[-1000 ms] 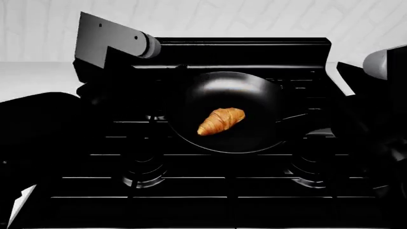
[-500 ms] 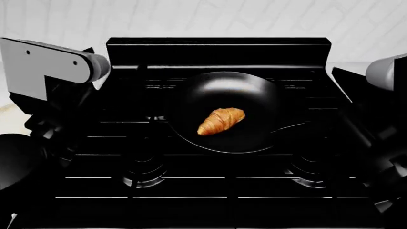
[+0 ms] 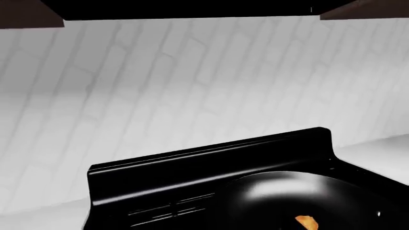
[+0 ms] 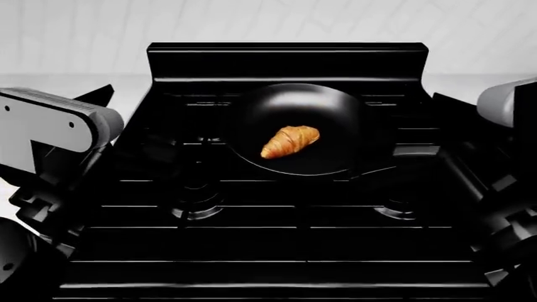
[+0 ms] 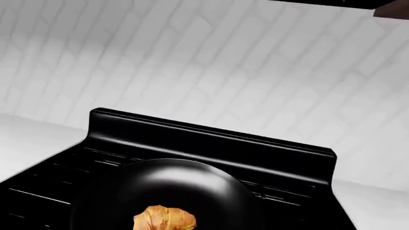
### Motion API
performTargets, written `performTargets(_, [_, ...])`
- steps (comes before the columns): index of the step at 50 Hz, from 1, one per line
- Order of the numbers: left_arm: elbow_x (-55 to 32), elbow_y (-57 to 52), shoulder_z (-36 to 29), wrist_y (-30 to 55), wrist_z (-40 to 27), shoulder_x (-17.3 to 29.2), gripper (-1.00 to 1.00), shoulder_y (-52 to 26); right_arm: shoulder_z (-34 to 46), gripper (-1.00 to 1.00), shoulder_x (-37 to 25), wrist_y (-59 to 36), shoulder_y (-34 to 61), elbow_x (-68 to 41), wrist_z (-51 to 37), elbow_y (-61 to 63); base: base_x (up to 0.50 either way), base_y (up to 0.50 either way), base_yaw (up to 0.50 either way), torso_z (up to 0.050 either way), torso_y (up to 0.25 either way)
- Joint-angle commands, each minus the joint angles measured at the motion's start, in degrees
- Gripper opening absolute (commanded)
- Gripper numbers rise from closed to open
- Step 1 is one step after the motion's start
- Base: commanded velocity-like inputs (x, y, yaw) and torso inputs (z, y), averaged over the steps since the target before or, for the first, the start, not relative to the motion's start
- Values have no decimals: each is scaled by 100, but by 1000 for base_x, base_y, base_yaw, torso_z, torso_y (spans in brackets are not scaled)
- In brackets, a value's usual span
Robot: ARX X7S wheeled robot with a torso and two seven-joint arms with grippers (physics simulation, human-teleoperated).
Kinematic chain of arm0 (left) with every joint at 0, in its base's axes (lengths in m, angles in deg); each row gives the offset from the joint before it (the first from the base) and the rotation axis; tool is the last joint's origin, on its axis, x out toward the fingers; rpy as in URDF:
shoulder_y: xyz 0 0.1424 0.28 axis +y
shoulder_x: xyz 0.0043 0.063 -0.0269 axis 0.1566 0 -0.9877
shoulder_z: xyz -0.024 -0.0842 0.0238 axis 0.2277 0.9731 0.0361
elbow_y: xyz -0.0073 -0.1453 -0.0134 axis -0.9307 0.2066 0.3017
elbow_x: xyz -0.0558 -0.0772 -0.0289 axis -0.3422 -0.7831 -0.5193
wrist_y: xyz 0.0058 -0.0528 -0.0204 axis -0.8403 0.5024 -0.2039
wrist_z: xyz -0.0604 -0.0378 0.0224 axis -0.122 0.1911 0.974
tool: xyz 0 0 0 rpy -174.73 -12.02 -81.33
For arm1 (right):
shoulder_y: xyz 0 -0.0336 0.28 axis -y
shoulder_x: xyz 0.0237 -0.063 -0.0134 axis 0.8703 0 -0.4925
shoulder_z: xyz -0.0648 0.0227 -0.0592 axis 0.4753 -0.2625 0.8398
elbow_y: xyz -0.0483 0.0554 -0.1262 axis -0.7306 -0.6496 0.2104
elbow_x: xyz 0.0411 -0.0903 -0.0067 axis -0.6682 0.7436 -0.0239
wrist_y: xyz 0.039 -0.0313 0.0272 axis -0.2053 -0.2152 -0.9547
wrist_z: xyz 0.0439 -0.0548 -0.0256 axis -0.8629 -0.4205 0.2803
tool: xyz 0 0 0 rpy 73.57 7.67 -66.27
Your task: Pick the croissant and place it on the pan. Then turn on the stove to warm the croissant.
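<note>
A: Since the earlier head frames the left arm point(image 4: 59, 126) has swung out and down, from the upper left of the frame to the left edge, and the view has pulled back a little, so the stove point(image 4: 285, 245) sits smaller

B: Left to right, then. What does that arm's claw show?

A: Dark links below the grey housing at the lower left; I cannot tell whether its jaws are wide or narrow. Its wrist camera shows no fingers, but does show the white tiled wall, the dark cabinets above it, the stove's back rail and the pan with a sliver of pastry at the bottom edge

B: And the middle?

A: The croissant point(image 4: 290, 141) lies inside the pan point(image 4: 327, 107), a little left of its centre, slanting up to the right. The pan rests on the grates at upper centre, its handle running to the right

B: So placing looks done, I'd judge

A: Yes, the knobs are what remains, and they are out of view in all three pictures

B: If the pastry needed shifting?

A: Probably light and flaky: take it across the thick ridged middle, gently, not by the tapered tips, which would likely crumble or slip

B: The right side?

A: The right arm point(image 4: 507, 100) is a grey housing at the right edge over dark links; its claw's state I cannot tell either
</note>
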Motion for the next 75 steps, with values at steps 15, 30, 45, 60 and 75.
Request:
performTargets(15, [14, -39, 101, -204, 47, 26, 100, 256, -10, 100, -1, 72, -19, 25, 16, -4, -500, 0, 0, 0, 0])
performTargets(30, [270, 238, 46, -351, 120, -180, 100, 356, 58, 100, 87, 37, -59, 289, 161, -164, -398, 0, 0, 0, 0])
performTargets(45, [1895, 412, 55, -1410, 77, -641, 100, 1263, -168, 100, -85, 191, -393, 503, 237, 72, 0, 0, 0, 0, 0])
performTargets(60, [2215, 510, 187, -1968, 405, -683, 100, 1755, -643, 100, -598, 309, -987, 839, 211, 816, 0, 0, 0, 0, 0])
performTargets(75, [2578, 260, -148, -1948, 722, -605, 100, 1765, -1541, 100, -926, 808, -1898, 1268, 314, 964, 0, 0, 0, 0, 0])
